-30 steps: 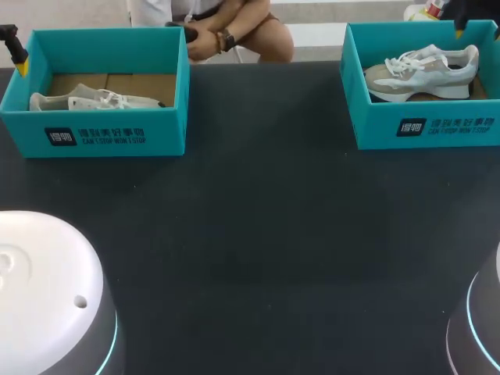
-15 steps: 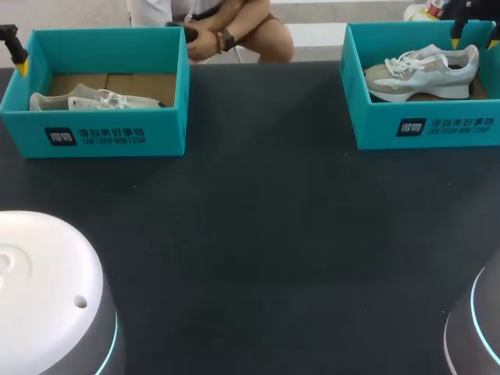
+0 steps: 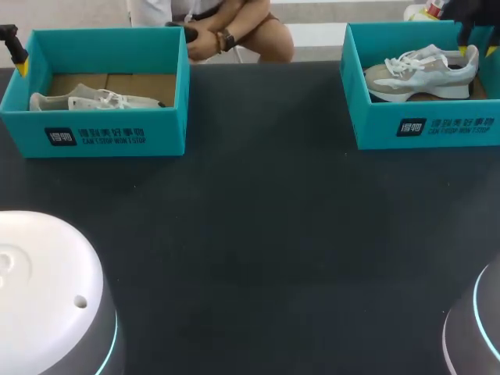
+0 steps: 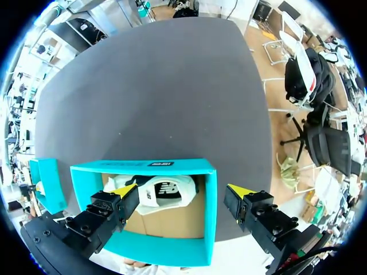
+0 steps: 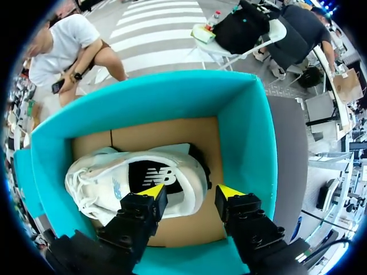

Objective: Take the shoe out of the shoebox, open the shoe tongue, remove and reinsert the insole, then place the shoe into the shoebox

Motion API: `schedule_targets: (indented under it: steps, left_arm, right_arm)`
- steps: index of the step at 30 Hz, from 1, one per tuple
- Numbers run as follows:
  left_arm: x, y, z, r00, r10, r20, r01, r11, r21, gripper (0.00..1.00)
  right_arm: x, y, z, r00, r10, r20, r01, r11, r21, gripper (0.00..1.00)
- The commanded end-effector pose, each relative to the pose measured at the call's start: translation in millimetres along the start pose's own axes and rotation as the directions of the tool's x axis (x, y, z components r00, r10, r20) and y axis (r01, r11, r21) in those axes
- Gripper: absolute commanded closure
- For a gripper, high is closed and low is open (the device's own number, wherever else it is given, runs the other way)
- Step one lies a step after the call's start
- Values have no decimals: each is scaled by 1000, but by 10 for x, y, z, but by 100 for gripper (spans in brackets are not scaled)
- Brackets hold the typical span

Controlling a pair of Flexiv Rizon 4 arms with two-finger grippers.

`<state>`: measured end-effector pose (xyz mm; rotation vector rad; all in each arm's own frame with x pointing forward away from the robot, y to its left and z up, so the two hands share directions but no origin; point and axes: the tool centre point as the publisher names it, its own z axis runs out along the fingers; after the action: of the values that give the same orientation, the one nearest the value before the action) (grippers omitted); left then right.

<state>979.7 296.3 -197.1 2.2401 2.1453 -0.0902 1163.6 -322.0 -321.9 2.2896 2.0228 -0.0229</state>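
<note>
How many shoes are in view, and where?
2. The left shoe lies in the left shoebox; the right shoe sits in the right shoebox, under the right pincer. None seems hidden.

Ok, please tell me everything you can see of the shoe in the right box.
The shoe is a grey and white sneaker with white laces, a thick white sole and a dark insole. It rests on the cardboard floor of the teal box, toe toward the middle of the table. The closing right gripper hangs over its heel; contact cannot be told.
</note>
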Motion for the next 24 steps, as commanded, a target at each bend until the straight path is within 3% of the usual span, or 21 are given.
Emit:
schedule_targets:
  steps: [1, 15, 17, 19, 24]
  left_arm:
    - [-1, -15, -4, 1000, 1, -3, -1, 1000, -2, 0]
    - [-1, -15, -4, 1000, 1, -3, -1, 1000, -2, 0]
    - [-1, -15, -4, 1000, 1, -3, -1, 1000, -2, 0]
    - [-1, -15, -4, 1000, 1, -3, -1, 1000, -2, 0]
    - [-1, -15, -4, 1000, 1, -3, -1, 1000, -2, 0]
  right_arm:
    - [-11, 66, 79, 1000, -2, -2, 2, 1000, 17, 51]
    - [-56, 117, 249, 1000, -15, 7, 15, 999, 36, 57]
    - [-62, 120, 256, 1000, -14, 10, 14, 999, 38, 70]
    - [-65, 121, 258, 1000, -18, 17, 17, 999, 41, 100]
    - [-49, 82, 229, 999, -27, 42, 25, 998, 50, 100]
